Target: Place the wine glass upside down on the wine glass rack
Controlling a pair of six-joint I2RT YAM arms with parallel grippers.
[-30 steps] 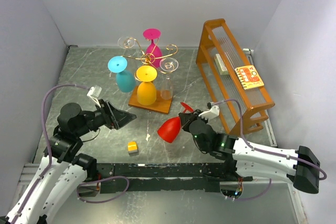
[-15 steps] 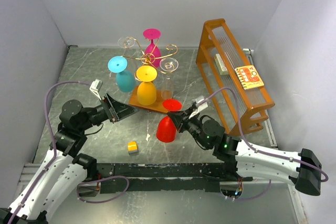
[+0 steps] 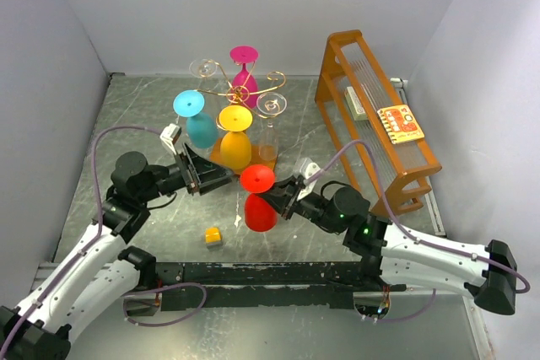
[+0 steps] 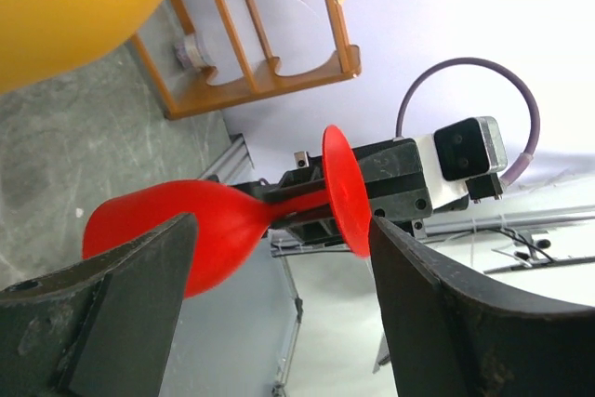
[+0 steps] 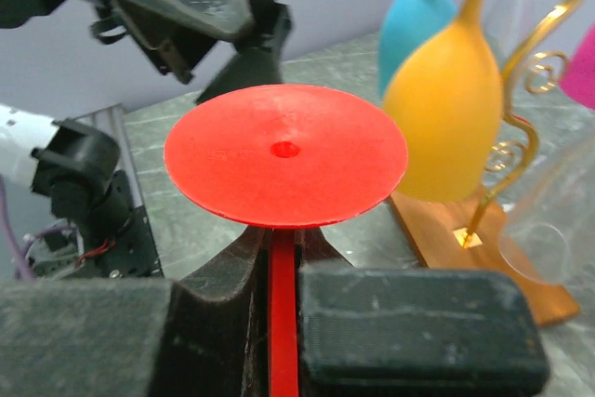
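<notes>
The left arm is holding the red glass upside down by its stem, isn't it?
Not quite: the right gripper holds the red glass upside down by its stem. The right wrist view shows its fingers clamped on the stem; the left gripper is open.

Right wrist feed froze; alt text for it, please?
The right gripper is shut on the stem of the red wine glass, foot toward the camera. Behind: open left gripper upper left, yellow glass on the rack at right.

Six wine glasses point(image 3: 260, 215), one yellow block point(image 3: 213, 236)
</notes>
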